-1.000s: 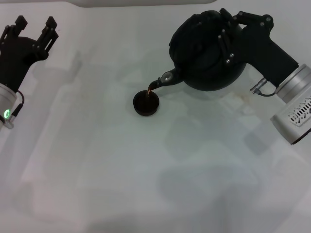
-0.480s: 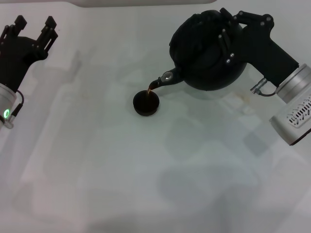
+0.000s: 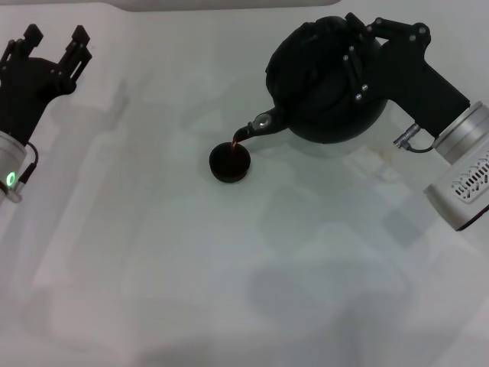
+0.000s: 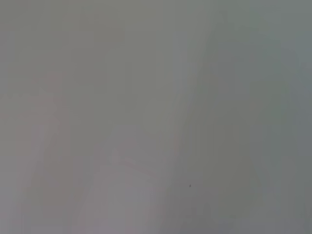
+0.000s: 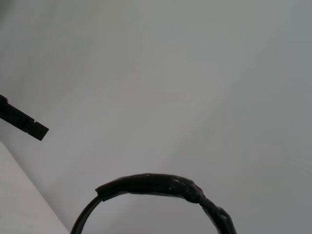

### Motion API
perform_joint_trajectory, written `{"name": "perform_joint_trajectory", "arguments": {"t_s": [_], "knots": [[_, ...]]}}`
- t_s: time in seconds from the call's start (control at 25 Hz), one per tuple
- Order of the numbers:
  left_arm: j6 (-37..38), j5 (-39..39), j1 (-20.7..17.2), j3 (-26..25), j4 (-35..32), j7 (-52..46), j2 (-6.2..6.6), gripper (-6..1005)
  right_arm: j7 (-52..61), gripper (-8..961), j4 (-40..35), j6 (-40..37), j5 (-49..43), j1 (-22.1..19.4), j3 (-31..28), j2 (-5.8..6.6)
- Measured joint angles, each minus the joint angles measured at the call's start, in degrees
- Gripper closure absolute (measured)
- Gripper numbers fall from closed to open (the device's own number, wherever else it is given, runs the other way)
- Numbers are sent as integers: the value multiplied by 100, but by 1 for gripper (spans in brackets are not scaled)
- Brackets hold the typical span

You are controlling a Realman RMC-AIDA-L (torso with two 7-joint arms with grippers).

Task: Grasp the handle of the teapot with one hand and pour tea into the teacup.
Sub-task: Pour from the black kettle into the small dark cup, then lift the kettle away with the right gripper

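Plain white table (image 3: 229, 290), faintly shadowed.

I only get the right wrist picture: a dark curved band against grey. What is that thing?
Observer: It is the handle of a black teapot, which the right gripper holds tilted over the table.
Operator: Is anything coming out?
Observer: Yes, a thin brown stream of tea falls from the spout into a small black teacup right below it.
Operator: And the other arm?
Observer: The left gripper is far off at the table's left side, fingers open, holding nothing.
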State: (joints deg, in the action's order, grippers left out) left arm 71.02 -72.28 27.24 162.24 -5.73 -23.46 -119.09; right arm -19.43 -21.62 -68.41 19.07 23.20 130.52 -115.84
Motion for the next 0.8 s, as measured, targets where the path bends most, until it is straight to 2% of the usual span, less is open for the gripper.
{"name": "perform_joint_trajectory", "arguments": {"t_s": [0.8], "knots": [[0,-6,-8,0,1,-6,0,222,57,832,-2,-4,0,-9,-13,8]]}}
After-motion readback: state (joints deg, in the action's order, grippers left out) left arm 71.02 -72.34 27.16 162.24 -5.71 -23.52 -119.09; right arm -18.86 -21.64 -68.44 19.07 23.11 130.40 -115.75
